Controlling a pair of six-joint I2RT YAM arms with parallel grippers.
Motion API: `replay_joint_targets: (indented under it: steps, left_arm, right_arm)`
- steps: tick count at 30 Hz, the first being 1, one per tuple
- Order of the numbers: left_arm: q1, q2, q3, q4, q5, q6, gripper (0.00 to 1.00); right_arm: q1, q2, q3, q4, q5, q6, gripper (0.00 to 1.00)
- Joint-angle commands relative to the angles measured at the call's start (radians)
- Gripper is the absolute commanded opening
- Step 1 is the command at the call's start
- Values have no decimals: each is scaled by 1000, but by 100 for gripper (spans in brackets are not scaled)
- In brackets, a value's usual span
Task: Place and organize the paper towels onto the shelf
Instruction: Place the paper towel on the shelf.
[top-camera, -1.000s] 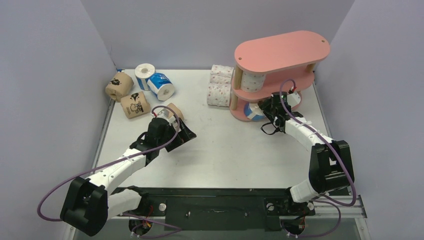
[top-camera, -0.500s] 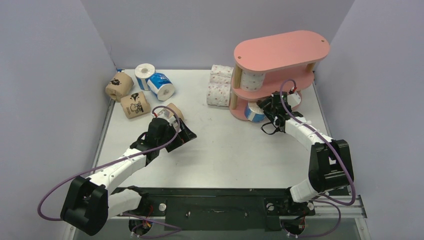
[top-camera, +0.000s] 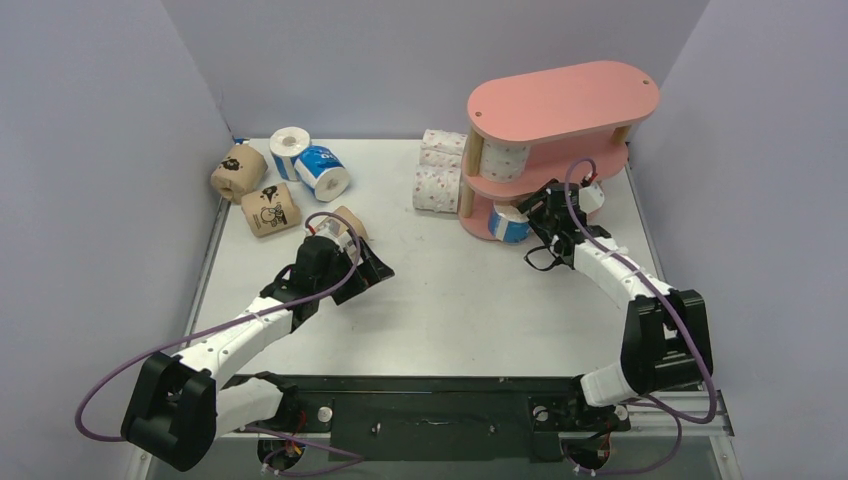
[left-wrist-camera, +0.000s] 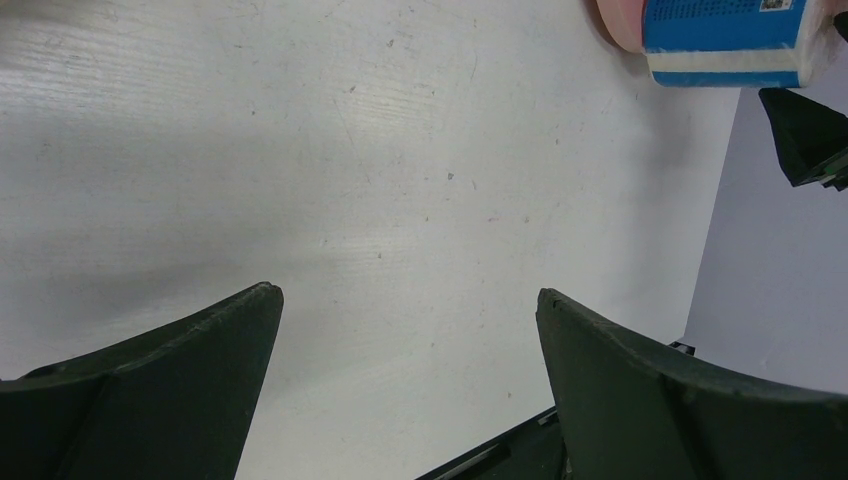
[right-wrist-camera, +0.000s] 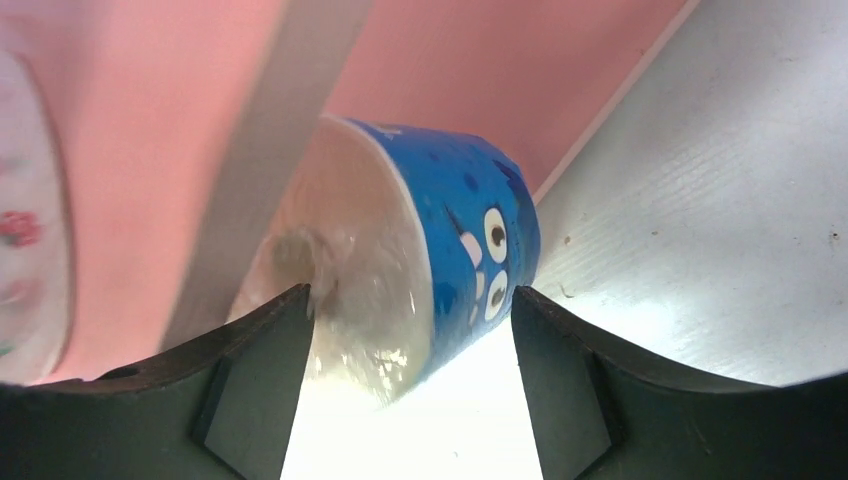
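Partly hidden: blue roll (top-camera: 508, 226) under shelf (top-camera: 565, 103) boards, beside right end effector (right-wrist-camera: 408, 292).

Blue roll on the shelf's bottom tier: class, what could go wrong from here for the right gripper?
The blue roll lies at the very edge of the bottom tier of the shelf, so it may roll off onto the table. The right gripper flanks it closely, and pulling back carelessly could drag it out.
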Motion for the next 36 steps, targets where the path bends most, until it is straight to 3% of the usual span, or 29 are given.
replay_joint_targets:
  steps: [1, 8, 12, 18, 19, 20, 25, 28, 36]
  left_arm:
    - [7, 0, -5, 64, 14, 3, 100]
    - [7, -11, -10, 64, 19, -3, 100]
    - [7, -20, -15, 63, 16, -3, 100]
    - [7, -8, -12, 73, 17, -6, 100]
    - [6, -5, -10, 75, 19, -6, 100]
    - [6, 1, -7, 76, 20, -7, 100]
    - [5, 18, -5, 84, 25, -12, 100]
    - [4, 23, -7, 84, 27, -14, 100]
    - [4, 56, -6, 120, 34, -17, 100]
  right_arm:
    - [0, -93, -11, 109, -22, 5, 67]
    - [-3, -175, -68, 108, -43, -10, 66]
    - [-9, -258, -144, 138, -42, -29, 59]
    - [-67, -371, -371, 337, -20, 29, 15]
    - [-75, -367, -409, 388, -23, 59, 3]
    - [-88, -346, -425, 414, -42, 73, 0]
    - [-124, -183, -400, 517, -240, 91, 0]
    - [-125, -109, -409, 636, -261, 128, 0]
    - [-112, 22, -382, 731, -239, 185, 0]
